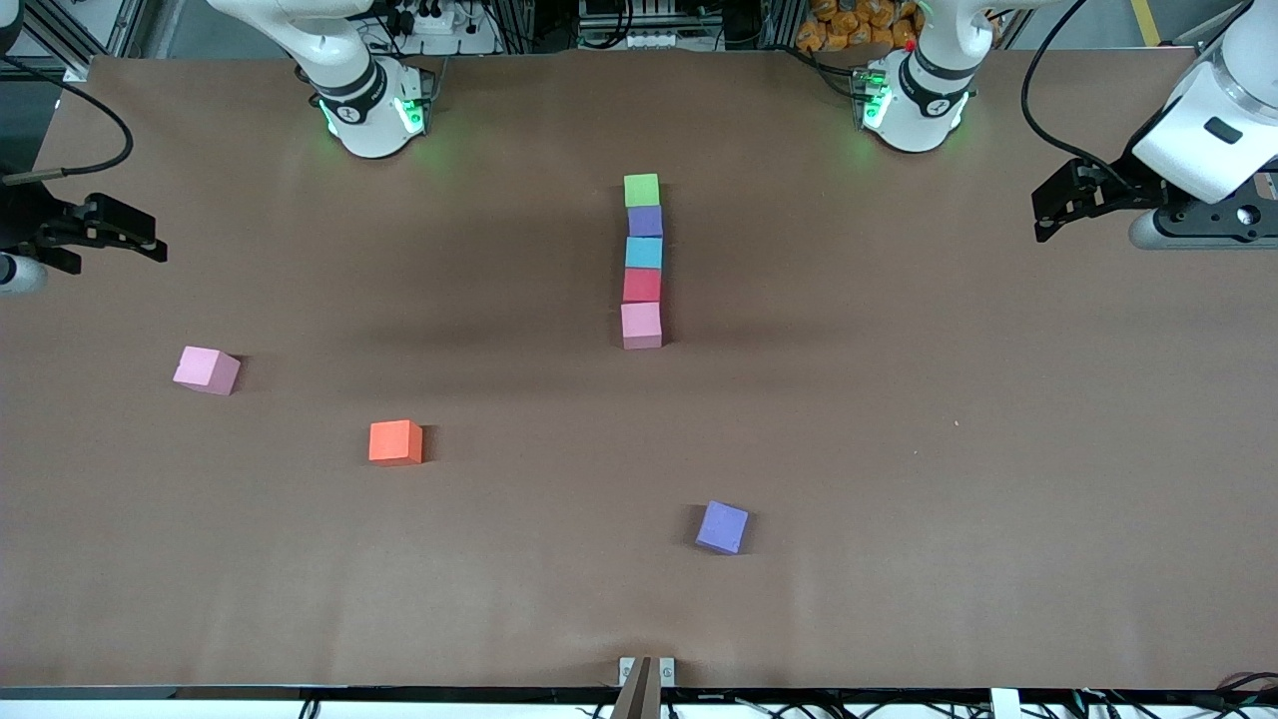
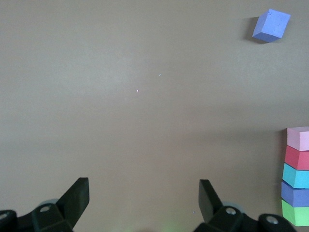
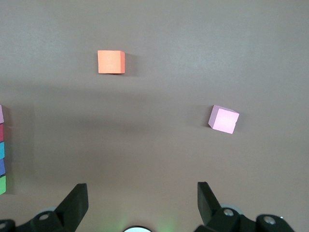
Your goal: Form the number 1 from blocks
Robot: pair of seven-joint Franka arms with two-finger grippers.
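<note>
Purple block [image 1: 722, 527] loose, both grippers' fingers wide, empty

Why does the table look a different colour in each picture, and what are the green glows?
Front view: table reddish brown, green glows from lights on the arm bases, soft shadows beside the column of blocks. Left wrist view: same table looks greyer and paler. Right wrist view: dull brown, the orange block sharp.

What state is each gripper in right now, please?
Left gripper: open, holding nothing, over bare table at its own end.
Right gripper: open, holding nothing, over bare table at its own end.
</note>
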